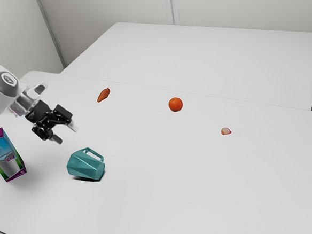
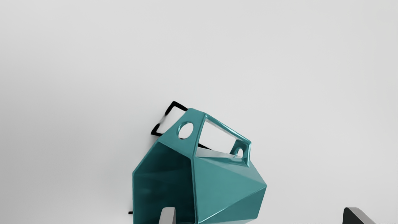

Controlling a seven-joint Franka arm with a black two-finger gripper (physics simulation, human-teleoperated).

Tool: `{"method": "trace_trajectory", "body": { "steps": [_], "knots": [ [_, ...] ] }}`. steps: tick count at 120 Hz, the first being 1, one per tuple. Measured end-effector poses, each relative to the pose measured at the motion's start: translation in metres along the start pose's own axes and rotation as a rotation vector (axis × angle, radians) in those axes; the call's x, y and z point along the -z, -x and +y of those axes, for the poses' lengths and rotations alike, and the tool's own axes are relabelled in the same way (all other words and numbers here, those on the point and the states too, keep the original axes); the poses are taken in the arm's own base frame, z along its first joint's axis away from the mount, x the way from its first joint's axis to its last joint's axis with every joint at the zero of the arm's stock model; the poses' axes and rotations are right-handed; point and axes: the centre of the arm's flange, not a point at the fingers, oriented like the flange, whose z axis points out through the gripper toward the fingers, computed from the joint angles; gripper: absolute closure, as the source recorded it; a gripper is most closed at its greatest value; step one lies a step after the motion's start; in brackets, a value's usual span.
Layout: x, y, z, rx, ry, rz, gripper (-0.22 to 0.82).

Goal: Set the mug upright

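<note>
A teal faceted mug (image 1: 85,164) lies on its side on the white table, handle facing the table's far side in the exterior view. My black gripper (image 1: 66,133) is above the table, up and to the exterior view's left of the mug, touching nothing. In the wrist view the mug (image 2: 228,186) shows its dark open mouth and angular handle. The gripper (image 2: 259,214) stands open there, its fingertips wide apart, one overlapping the mug's mouth in the picture and the other beyond the mug's base.
A purple and blue carton (image 1: 4,155) stands tilted in view near the arm at the exterior view's left. Farther back on the table (image 1: 193,194) lie a brown-orange elongated item (image 1: 103,95), an orange (image 1: 175,104) and a small pinkish bulb (image 1: 225,131).
</note>
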Motion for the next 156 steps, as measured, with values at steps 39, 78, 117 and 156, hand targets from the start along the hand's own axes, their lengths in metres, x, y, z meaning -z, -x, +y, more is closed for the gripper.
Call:
{"method": "trace_trajectory", "body": {
  "steps": [39,78,117,156],
  "knots": [
    [-0.037,0.019,-0.020,-0.059,0.073,-0.002,0.02],
    [-0.060,0.016,-0.032,-0.143,0.146,0.018,0.02],
    [-0.088,0.022,-0.043,-0.202,0.233,0.047,0.03],
    [-0.093,0.021,-0.037,-0.300,0.254,0.067,0.49]
  ]
}}
